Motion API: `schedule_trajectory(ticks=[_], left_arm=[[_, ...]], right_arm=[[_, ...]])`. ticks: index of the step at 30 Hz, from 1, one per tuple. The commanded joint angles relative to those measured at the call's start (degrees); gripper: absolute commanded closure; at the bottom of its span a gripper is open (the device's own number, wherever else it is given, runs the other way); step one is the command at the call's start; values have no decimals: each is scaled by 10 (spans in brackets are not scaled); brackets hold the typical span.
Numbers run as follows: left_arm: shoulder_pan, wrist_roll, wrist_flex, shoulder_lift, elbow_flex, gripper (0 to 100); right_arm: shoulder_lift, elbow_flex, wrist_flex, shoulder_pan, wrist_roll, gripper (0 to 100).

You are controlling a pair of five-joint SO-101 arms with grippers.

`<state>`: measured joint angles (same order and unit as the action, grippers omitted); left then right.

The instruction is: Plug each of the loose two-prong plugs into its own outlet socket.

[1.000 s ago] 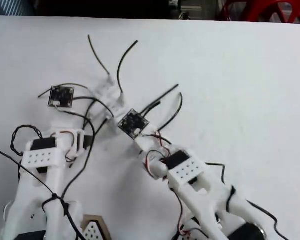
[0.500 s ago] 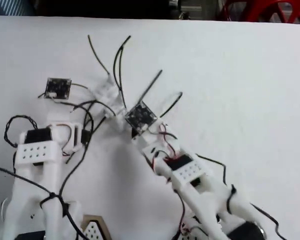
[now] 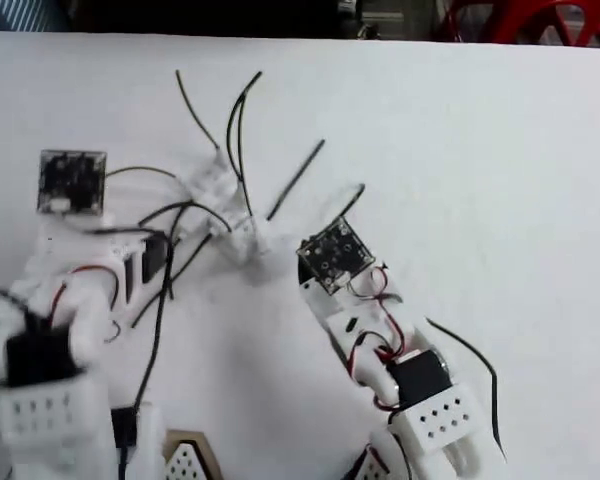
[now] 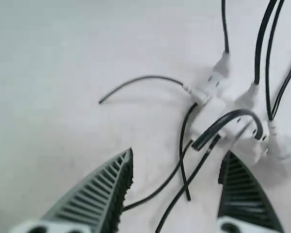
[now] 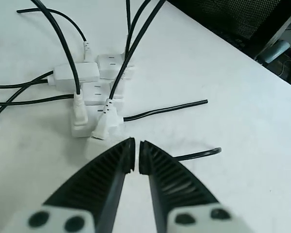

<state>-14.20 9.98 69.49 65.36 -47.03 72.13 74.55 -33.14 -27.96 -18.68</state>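
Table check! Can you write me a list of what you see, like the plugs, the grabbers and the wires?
Surface: white table.
Job's things: white plugs and sockets bunched together mid-table; cannot tell which are joined.
Clutter: nothing seen.
Grippers: left gripper open, near the cords; right gripper shut, empty, beside the bunch.
Cables: black cords fan out from the bunch.
Surroundings: red frame beyond the table's far edge.
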Motion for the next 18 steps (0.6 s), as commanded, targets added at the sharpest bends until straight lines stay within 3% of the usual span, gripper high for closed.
schedule_trajectory(ticks=[1,6,12,18], left_arm=[[-1,-2,3,138,1,713],[-1,-2,3,181,-57,713],[0,0,-2,263,-133,713],[0,1,-14,388,-238,713]], right_arm=[[13,-16,-17,22,1,978],[14,-81,-137,65,11,978],[22,-102,-235,110,110,978],[125,-98,-316,139,144,979]])
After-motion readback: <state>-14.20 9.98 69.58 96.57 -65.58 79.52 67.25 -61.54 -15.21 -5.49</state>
